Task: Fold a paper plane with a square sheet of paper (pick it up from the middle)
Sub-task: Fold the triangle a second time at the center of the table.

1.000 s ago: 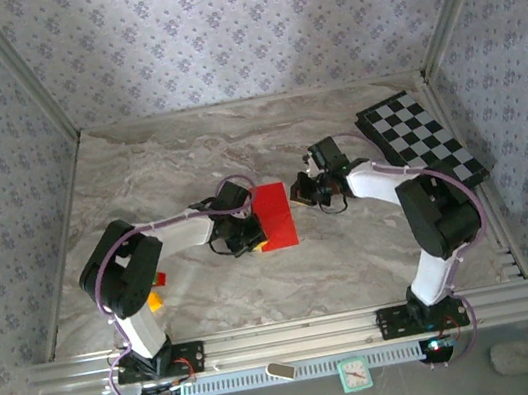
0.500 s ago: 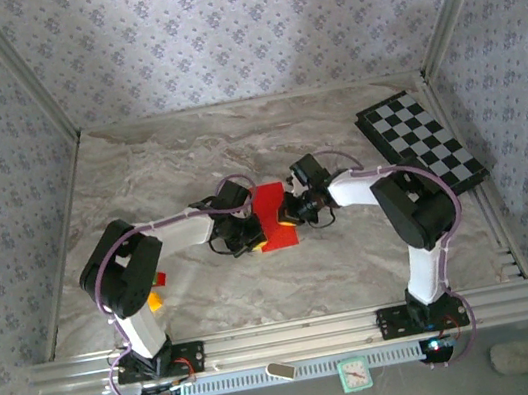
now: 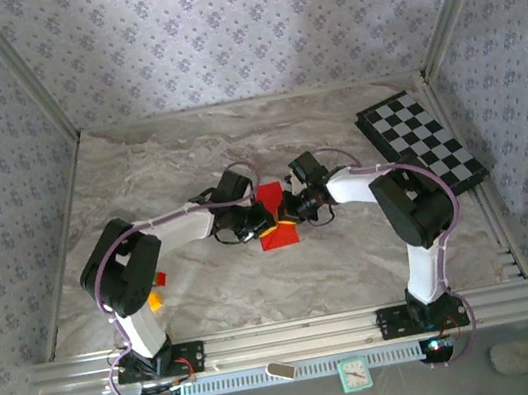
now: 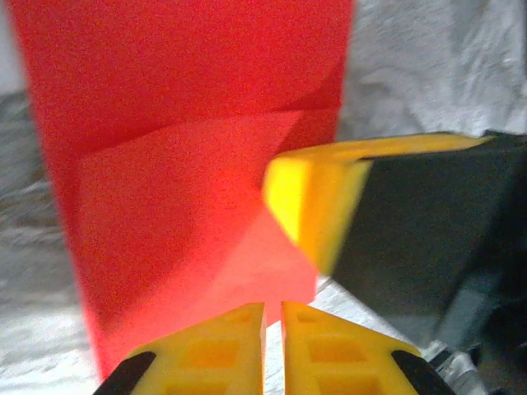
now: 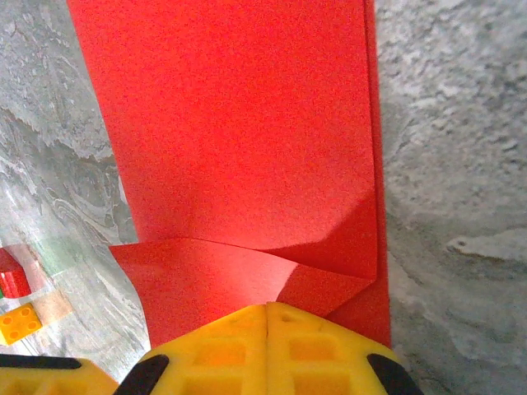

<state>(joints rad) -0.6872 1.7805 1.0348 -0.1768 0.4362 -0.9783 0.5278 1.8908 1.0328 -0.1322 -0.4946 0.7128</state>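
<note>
Near the middle of the table (image 3: 167, 163), between your two arms, the red sheet of paper (image 3: 270, 197) lies as a folded strip. Its long axis runs from the table's near edge toward the far one, with only a slight lean. Your pincers face each other across its short width. The left pincer (image 3: 256, 225) sits at the left long edge and the right pincer (image 3: 291, 211) at the right long edge. Both are about halfway along the strip, almost meeting over it.

From the right wrist you can see the right pincer's pads (image 5: 222, 346) pressed together with no gap. A flap of the sheet curls up off the lower layer and runs straight into the tips, so it looks to be pinching that flap.

From the left wrist, the left pincer's pads (image 4: 214, 358) stand almost together with a thin slit between them. The sheet's near edge reaches them, but you cannot tell whether any paper sits in that slit. That same view shows a slanting crease across the sheet and one yellow finger (image 4: 317, 206) of the right pincer at its right edge.

By the look of it, the coming move turns on this: the sheet lies straight ahead of each pincer, and the right arm is the one that has it. A pull across the width would likely drag the strip rather than fold it unless the left pincer pins its side first.
</note>
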